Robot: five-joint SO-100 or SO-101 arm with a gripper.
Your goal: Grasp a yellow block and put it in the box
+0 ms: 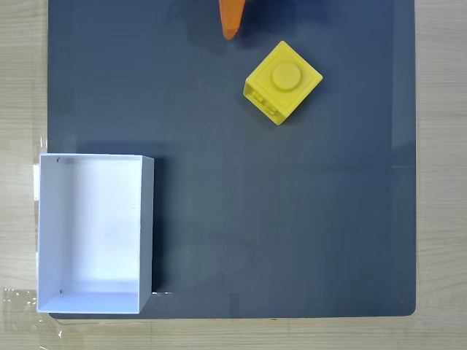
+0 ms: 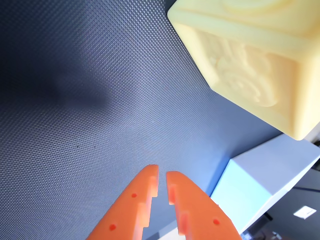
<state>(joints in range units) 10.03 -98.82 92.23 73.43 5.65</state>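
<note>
Dark matting (image 1: pixel 292 219) covers the wooden table. From the box (image 1: pixel 93 299), the yellow block (image 1: pixel 282 82) is set well apart, upright, ungrasped. Gripper (image 2: pixel 162 176) is nearly closed, empty. Unless widened, the block could be knocked aside.

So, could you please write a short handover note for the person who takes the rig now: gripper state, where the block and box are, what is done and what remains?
Gripper: nearly shut, holding nothing, low over the dark mat.
Yellow block: on the mat, stud up, just right of the orange fingertip in the fixed view; not touched.
Box: at the mat's lower left corner in the fixed view, with nothing in it.
Done: approach only.
Left: open the gripper, grasp the block, carry it to the box, release.
</note>
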